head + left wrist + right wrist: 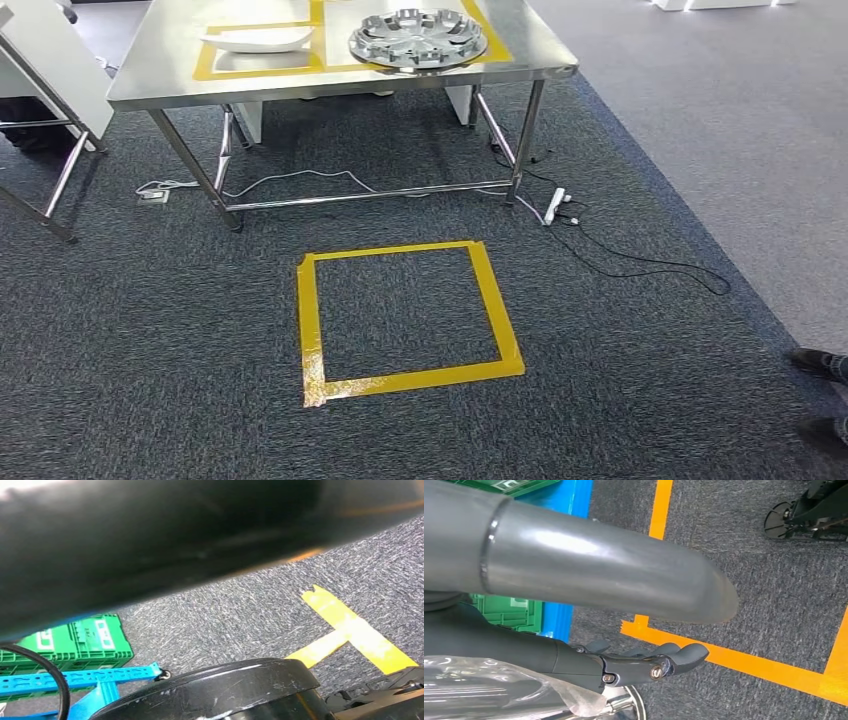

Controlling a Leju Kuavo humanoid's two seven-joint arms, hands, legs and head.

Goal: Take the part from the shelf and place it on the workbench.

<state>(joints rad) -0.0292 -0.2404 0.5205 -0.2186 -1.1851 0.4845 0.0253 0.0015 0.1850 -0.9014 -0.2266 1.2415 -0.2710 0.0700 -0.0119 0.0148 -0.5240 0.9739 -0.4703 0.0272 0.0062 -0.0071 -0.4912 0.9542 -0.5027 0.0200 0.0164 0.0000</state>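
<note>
Grey carpet (180, 330) carries a yellow tape square (405, 320) before the steel workbench (150, 75); a silver wheel cover (418, 40) lies on it. Right hand (644, 662) — fingers curled together, grip unclear; left hand's state I cannot tell.

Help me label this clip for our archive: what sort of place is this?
Probably an indoor robot test or demonstration area laid out like a workshop: a stainless steel workbench holding a silver wheel cover inside yellow tape outlines, a yellow tape square on grey carpet, and green plastic crates.
</note>
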